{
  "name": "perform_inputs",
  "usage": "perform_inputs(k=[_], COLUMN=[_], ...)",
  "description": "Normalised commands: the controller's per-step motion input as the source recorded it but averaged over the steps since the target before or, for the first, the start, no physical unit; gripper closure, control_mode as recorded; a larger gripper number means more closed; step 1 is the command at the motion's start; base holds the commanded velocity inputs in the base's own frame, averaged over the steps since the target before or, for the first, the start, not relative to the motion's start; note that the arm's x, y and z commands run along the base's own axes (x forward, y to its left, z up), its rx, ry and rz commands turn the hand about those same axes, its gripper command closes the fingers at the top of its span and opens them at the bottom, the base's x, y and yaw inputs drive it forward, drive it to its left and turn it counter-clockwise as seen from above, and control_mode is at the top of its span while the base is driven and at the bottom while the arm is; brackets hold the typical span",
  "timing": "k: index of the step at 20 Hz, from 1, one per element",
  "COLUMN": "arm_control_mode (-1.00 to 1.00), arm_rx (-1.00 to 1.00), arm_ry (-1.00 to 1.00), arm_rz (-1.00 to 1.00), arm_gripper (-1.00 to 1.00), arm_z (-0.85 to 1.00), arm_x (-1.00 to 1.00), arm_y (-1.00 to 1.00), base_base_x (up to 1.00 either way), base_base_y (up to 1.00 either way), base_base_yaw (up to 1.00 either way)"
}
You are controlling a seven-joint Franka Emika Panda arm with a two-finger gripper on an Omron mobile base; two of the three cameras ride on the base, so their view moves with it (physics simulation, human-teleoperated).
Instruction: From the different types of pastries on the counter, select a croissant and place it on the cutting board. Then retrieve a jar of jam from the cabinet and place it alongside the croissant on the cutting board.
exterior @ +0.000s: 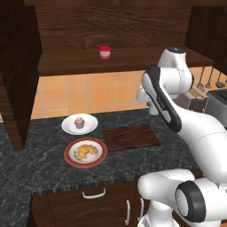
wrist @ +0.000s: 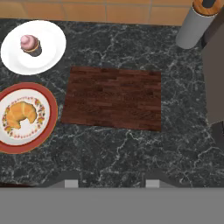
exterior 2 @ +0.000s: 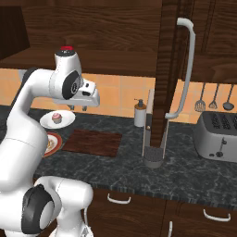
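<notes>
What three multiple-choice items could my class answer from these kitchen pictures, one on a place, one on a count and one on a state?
1. Where does the croissant lie?
A. on the orange-rimmed plate
B. on the cutting board
C. on the cabinet shelf

2. How many plates stand on the counter?
A. one
B. two
C. three

3. What state is the cutting board in?
A. bare
B. holding the cupcake
C. holding the jar of jam

Answers:
1 A: the hand view shows the croissant in the middle of the orange-rimmed plate, left of the board.
2 B: the orange-rimmed plate and a white plate under the cupcake.
3 A: nothing rests on the board; the jar stands up on the cabinet shelf and the cupcake sits on its white plate.
</notes>
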Motion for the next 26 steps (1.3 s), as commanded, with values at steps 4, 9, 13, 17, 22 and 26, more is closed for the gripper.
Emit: perform_inputs(k=[4, 9, 13, 17, 22, 26], arm_control_mode=[-1.00, -1.00, -1.00, -1.00, -1.00, -1.00], arm_rx=[0.00, 0.00, -0.01, -0.07, -0.07, -0.06], arm_ry=[0.00, 0.00, 0.01, 0.07, 0.10, 0.00], arm_rz=[0.01, 0.22, 0.36, 0.34, 0.42, 0.47], arm_gripper=[-1.00, -1.00, -1.00, -1.00, -1.00, -1.00], arm_z=[0.00, 0.00, -0.01, -0.07, -0.23, -0.41], arm_x=[-0.01, -0.12, -0.19, 0.00, 0.01, -0.12], arm_y=[0.01, 0.14, 0.46, 0.66, 0.57, 0.37], base_base_x=[0.00, 0.00, 0.00, 0.00, 0.00, 0.00], base_base_y=[0.00, 0.00, 0.00, 0.00, 0.00, 0.00], base_base_yaw=[0.00, 0.00, 0.00, 0.00, 0.00, 0.00])
